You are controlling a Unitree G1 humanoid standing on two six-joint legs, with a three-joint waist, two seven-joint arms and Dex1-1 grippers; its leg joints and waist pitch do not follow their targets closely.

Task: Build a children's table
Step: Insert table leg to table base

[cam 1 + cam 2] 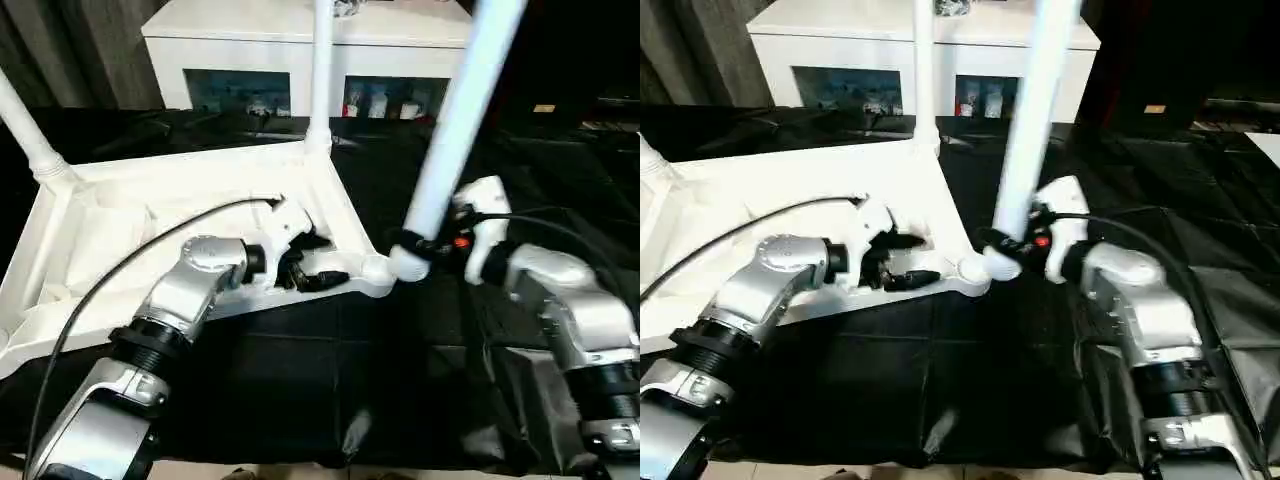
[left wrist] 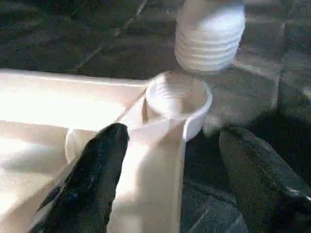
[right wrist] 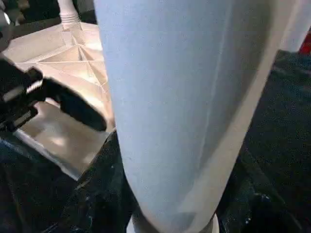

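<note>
1. Centre of the head view: the right gripper (image 1: 418,243) is clenched around a long white leg (image 1: 455,120), which tilts toward the upper right of the frame, its threaded end (image 2: 210,36) hanging just beside the empty corner socket (image 2: 178,97) and not yet in it.
2. The table top (image 1: 150,215) lies ribbed side up on the black cloth (image 1: 330,390), filling the left half of the frame. Two legs already stand in their sockets: one at upper centre (image 1: 321,70), one at upper left (image 1: 28,125).
3. The left gripper (image 2: 170,165) straddles the rim (image 2: 150,174) by that socket, fingers spread either side; whether it truly pinches the rim, one cannot tell.
4. The risk is probably cross-threading: the leg comes in tilted, so the threads may bite crooked and jam. A shove off-centre could also slide the top across the cloth if the left gripper is not bracing it.
5. The left wrist view gives what the head view hides: the gap between thread and socket mouth. The right wrist view shows the leg close up between dark fingers (image 3: 97,194).
</note>
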